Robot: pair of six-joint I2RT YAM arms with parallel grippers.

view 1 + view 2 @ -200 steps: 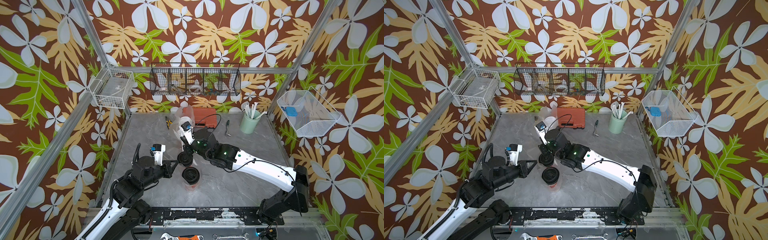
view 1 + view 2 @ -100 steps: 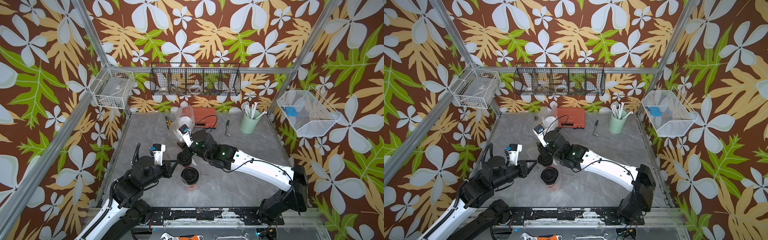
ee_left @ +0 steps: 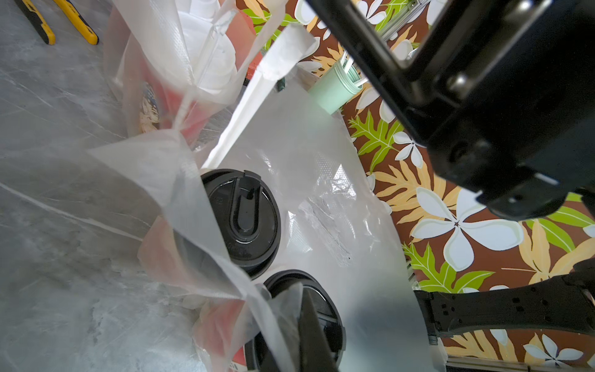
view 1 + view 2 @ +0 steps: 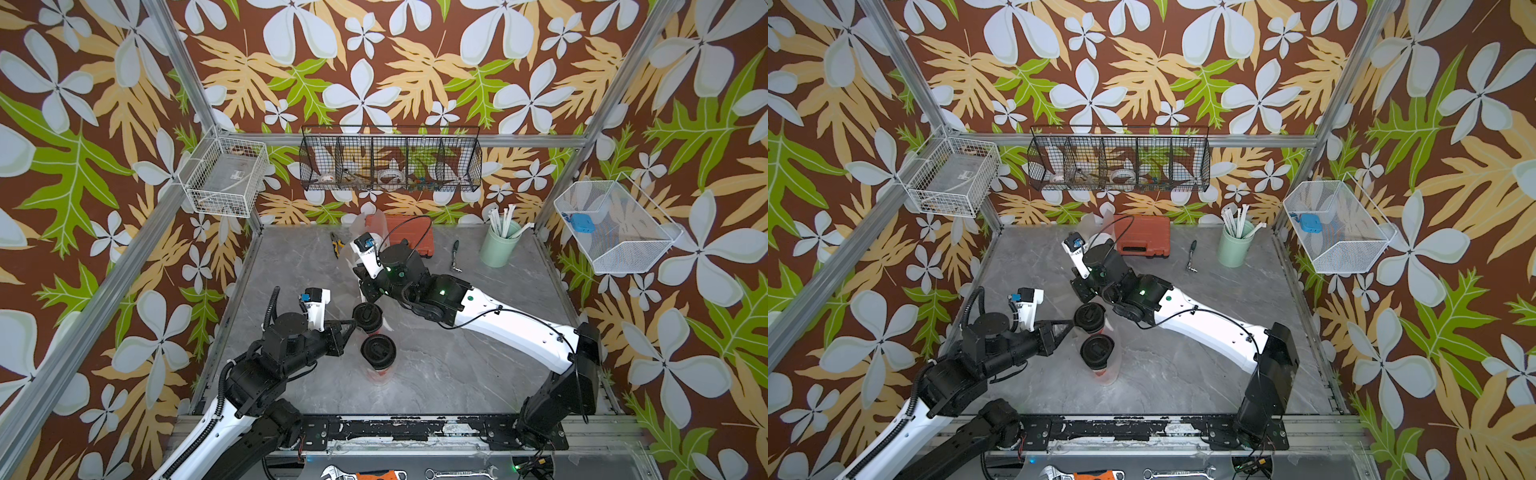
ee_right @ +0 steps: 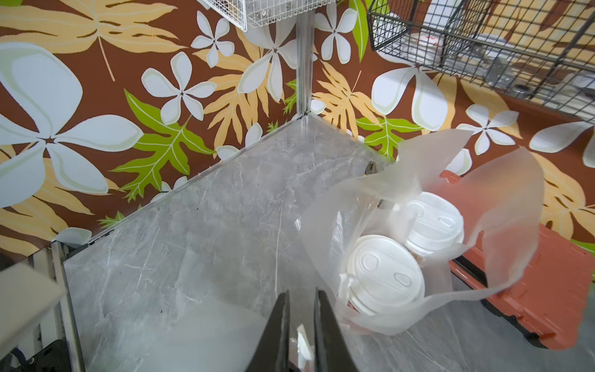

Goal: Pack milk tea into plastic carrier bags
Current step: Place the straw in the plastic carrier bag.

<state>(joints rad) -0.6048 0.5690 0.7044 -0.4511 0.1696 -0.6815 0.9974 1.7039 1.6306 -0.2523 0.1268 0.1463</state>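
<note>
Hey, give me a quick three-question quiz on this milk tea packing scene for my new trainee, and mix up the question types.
1. True or false: the two white-lidded cups stand inside the rear bag, beside the orange case.
2. The left gripper is shut on the front bag. What colour are the lids of the cups in it? A white, B black, C green.
3. Fill in: the mint-green cup holds white ____.
Key: 1 true; 2 B; 3 straws.
</note>
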